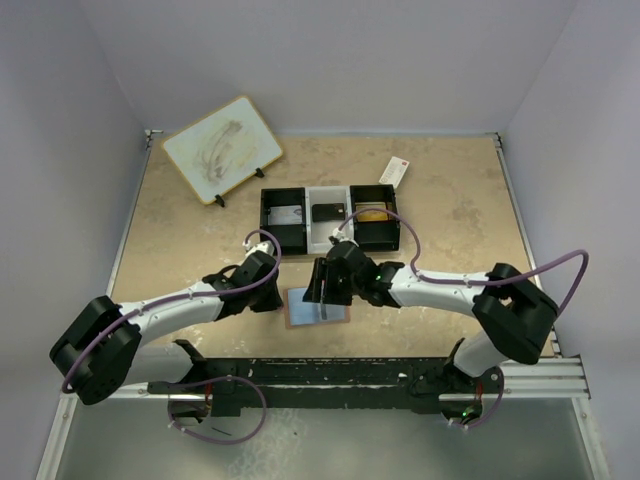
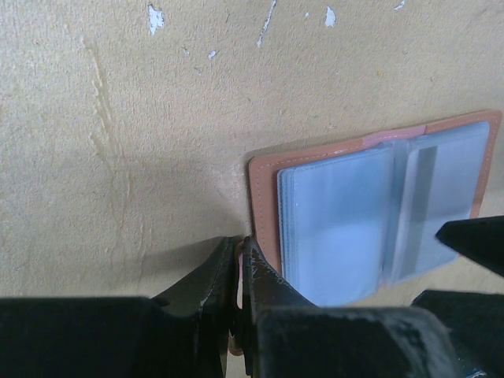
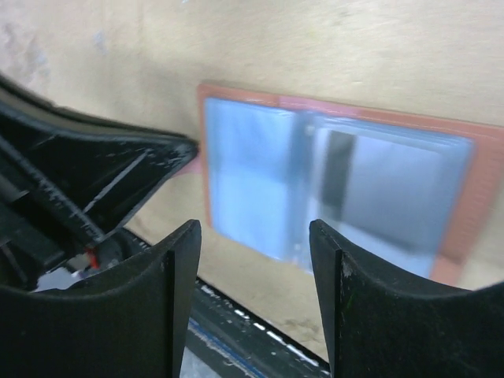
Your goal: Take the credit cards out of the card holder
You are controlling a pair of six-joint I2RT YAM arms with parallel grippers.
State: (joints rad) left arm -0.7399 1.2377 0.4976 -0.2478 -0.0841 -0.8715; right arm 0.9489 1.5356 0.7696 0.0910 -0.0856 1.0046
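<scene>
While the left gripper (image 2: 239,272) sits at the 9 o'clock edge of the salmon-tan leather bifold card holder (image 2: 264,197), its jaws are pressed together on the holder's pinkish strap tab. We read that as pinning the holder flat on the beige table (image 1: 450,220).

The holder lies open with its glossy bluish clear pockets up, at 6 o'clock from the black-and-white three-compartment plastic tray (image 1: 264,220). The tray's 9 o'clock bin has a silvery grey plastic card (image 1: 290,215) and the centre bin has a dark card (image 1: 327,212). The 3 o'clock bin holds something tan that we can't identify.

In the holder's right-hand pocket we see a greyish card (image 3: 386,197) with a dark stripe, inside the sleeve.

The right gripper (image 3: 253,228) hovers over the holder, reaching in from 3 o'clock. Its jaws are wide apart and it has nothing in them.

Our call on the step: pulling the next card. The hold is set and the picker isn't engaged yet. Next, the right fingers need to drop to the pocket's open edge, pinch the card's edge shallowly and slide it out along the sleeve, with the left clamp holding. We can't tell which side that sleeve opens on.
</scene>
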